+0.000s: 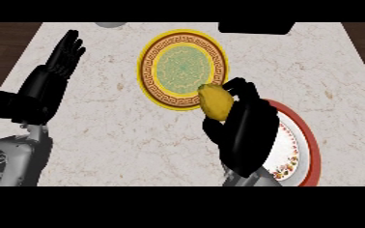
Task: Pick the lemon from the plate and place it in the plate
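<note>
A yellow lemon (215,102) is held in my right hand (246,125), whose fingers and thumb curl round it. The lemon hangs over the lower right rim of the yellow plate (184,69), which has a green patterned centre and a red-brown border. To the right, under my right hand and forearm, lies a red-rimmed white plate (301,142) with a floral edge, partly hidden. My left hand (51,79) rests open at the left side of the counter, fingers pointing up.
The counter top (114,125) is pale marble. A grey round object (110,24) shows at the top edge, and a black object (257,27) sits at the top right. Dark wood shows beyond the counter's far corners.
</note>
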Controlling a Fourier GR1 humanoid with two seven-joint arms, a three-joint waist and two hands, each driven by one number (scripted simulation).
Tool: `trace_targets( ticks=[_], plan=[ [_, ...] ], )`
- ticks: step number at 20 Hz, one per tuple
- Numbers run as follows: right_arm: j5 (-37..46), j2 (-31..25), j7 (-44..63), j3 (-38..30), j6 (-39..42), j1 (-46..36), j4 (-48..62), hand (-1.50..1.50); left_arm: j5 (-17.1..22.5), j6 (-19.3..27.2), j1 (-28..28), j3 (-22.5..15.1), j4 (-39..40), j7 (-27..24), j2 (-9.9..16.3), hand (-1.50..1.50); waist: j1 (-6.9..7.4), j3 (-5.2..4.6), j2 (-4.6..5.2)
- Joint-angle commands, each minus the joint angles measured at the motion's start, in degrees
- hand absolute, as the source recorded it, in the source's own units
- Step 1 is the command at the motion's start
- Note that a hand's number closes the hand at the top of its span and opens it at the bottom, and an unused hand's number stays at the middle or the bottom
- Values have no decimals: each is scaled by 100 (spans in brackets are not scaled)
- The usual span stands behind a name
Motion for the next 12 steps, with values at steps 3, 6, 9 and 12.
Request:
trace_targets(
  ticks=[3,6,9,12],
  plan=[
    [-726,76,1364,-588,-243,-1125,1040,150,-44,-60,-120,-94,45,-65,-48,0,224,7,51],
    [-1046,77,1301,-1160,-232,-1679,1705,150,15,-42,-251,-43,73,51,-60,0,258,9,71],
    [-1313,77,1131,-1548,-252,-2139,2401,150,29,-87,-340,-127,118,81,-132,0,231,10,70],
    [-1440,77,966,-1744,-531,-2472,3262,150,-25,-86,-339,-145,90,10,-132,0,328,10,92]
  ],
)
